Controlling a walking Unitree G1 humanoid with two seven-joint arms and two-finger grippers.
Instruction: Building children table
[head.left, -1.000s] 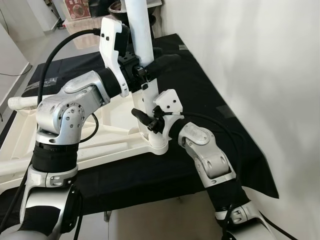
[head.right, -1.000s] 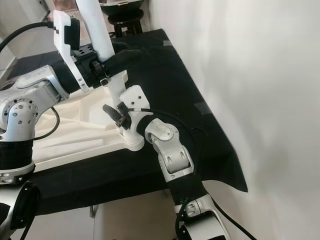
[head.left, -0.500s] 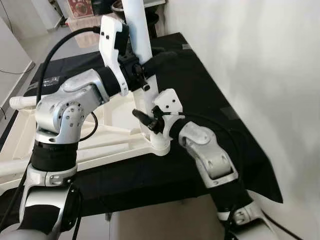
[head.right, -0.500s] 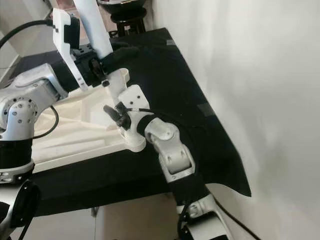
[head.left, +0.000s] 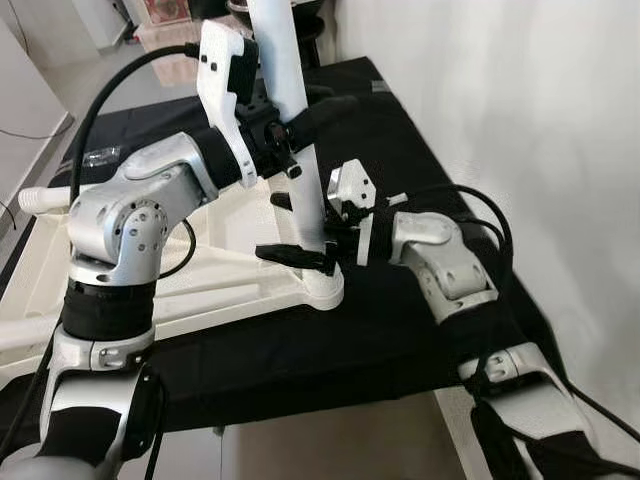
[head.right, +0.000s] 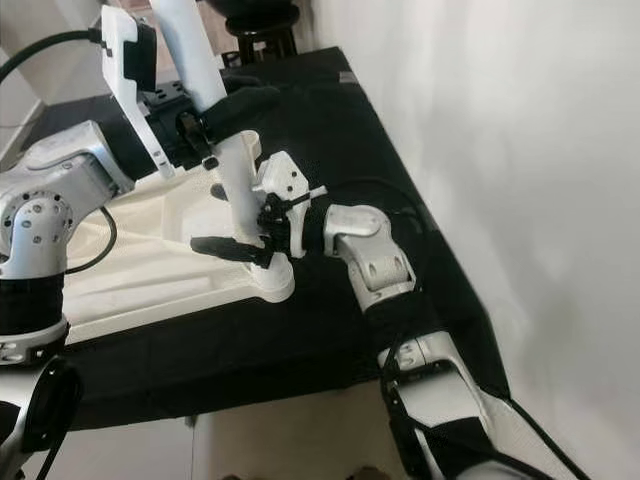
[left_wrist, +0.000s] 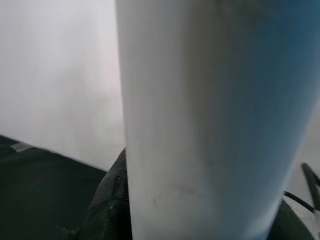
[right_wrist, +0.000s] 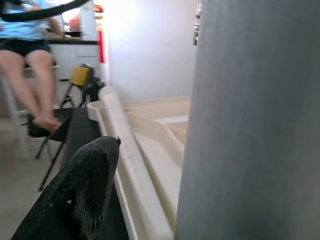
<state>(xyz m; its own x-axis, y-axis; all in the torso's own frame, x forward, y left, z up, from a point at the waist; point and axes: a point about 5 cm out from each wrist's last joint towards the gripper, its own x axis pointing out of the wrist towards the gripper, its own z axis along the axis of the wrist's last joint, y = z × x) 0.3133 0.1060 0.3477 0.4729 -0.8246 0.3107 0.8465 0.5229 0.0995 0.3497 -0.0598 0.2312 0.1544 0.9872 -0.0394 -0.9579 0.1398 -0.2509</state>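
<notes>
A cream-white plastic tabletop (head.left: 215, 290) lies upside down in the left half of the frame, its ribbed underside facing up. A white cylindrical table leg (head.left: 290, 120) stands upright near the centre, seated in the round corner socket (head.left: 325, 290). Another white leg (head.left: 40, 200) lies flat at the left edge.

head eyes look down together — wrist views sit close against the white leg (left_wrist: 210, 125).
</notes>
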